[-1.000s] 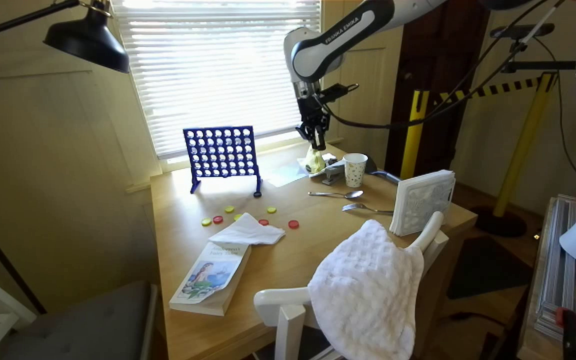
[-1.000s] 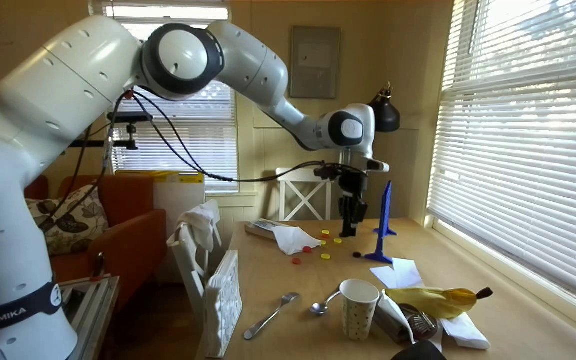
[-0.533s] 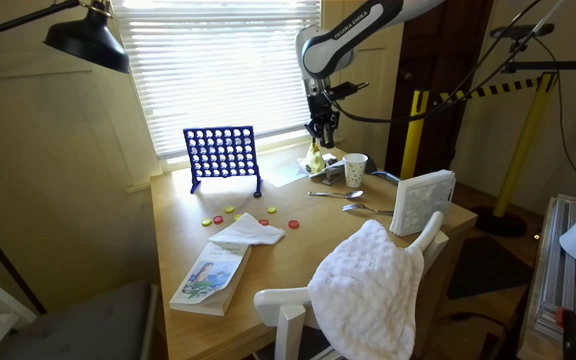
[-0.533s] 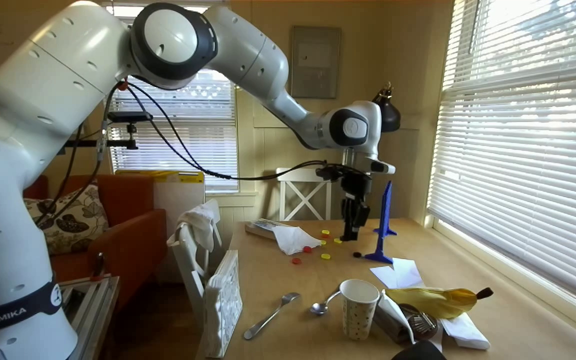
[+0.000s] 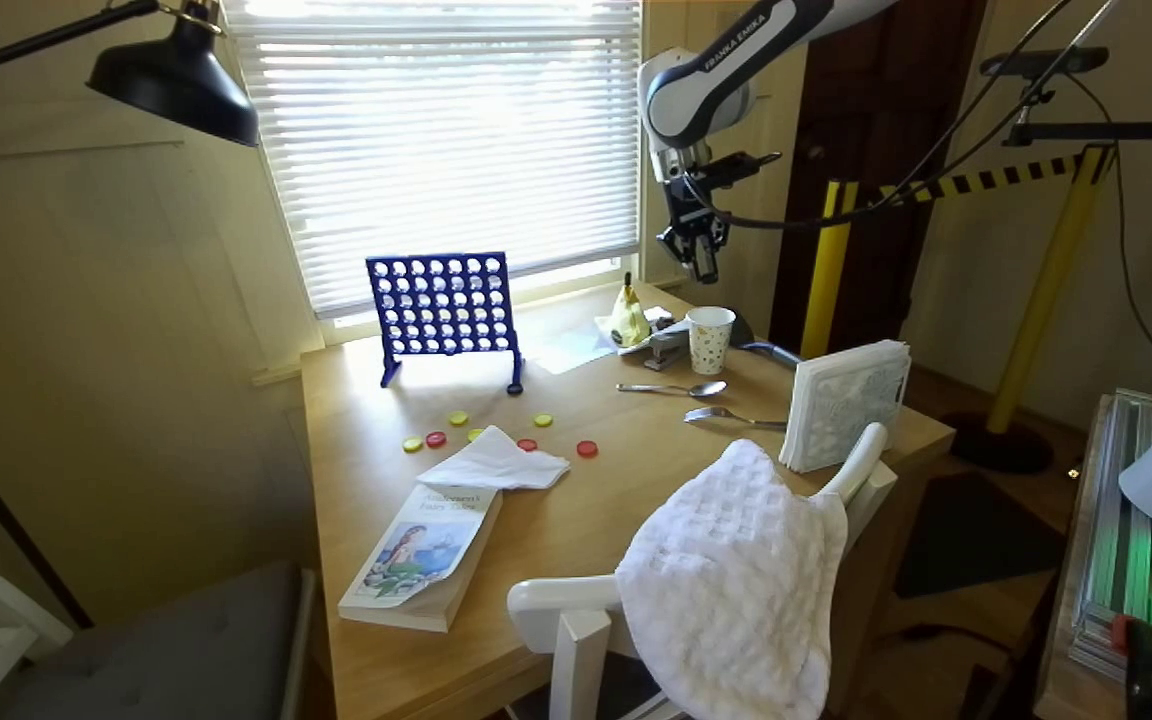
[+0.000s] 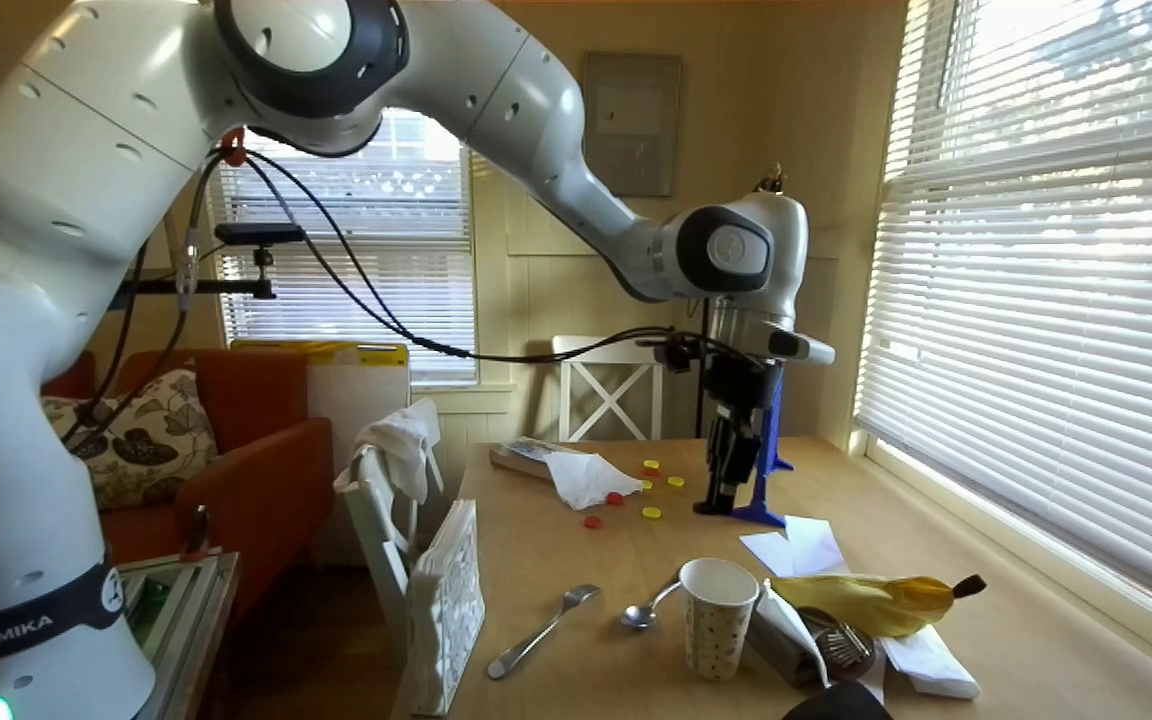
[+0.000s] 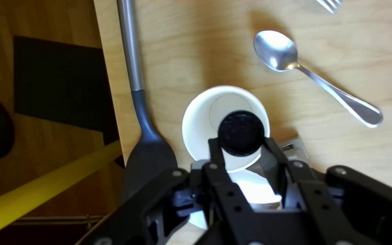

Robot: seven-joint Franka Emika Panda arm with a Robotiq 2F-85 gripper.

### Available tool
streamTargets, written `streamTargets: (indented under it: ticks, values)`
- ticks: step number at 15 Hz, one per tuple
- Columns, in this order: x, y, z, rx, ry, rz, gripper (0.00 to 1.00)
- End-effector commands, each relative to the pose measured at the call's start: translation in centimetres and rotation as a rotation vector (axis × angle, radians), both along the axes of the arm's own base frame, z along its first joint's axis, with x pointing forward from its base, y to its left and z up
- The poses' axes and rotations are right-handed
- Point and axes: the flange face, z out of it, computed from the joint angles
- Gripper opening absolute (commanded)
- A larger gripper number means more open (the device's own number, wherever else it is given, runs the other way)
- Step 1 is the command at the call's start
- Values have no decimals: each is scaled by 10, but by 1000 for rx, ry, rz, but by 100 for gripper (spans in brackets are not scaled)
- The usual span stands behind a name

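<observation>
Disc (image 7: pixel 241 132), black, sits between the tips of the fingers (image 7: pixel 217 153); they grip it.

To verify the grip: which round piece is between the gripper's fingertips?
The black piece in the gripper, above the cup; another dark piece is by the blue grid, red pieces and yellow pieces on the table.

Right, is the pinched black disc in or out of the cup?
Out: the wrist view shows the black disc in the pincer over the cup; an exterior view shows the fingertips clear above the cup.
</observation>
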Motion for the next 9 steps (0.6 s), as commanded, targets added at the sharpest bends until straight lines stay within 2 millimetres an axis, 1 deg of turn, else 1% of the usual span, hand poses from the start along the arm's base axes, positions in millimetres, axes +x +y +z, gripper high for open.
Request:
streamTargets:
  ticks: [1, 4, 9]
  values:
    - [-17, -11, -16, 35, 41, -53, 8]
    - [-19, -31, -27, 37, 14, -76, 8]
    - [-16, -47, -39, 21, -44, -78, 8]
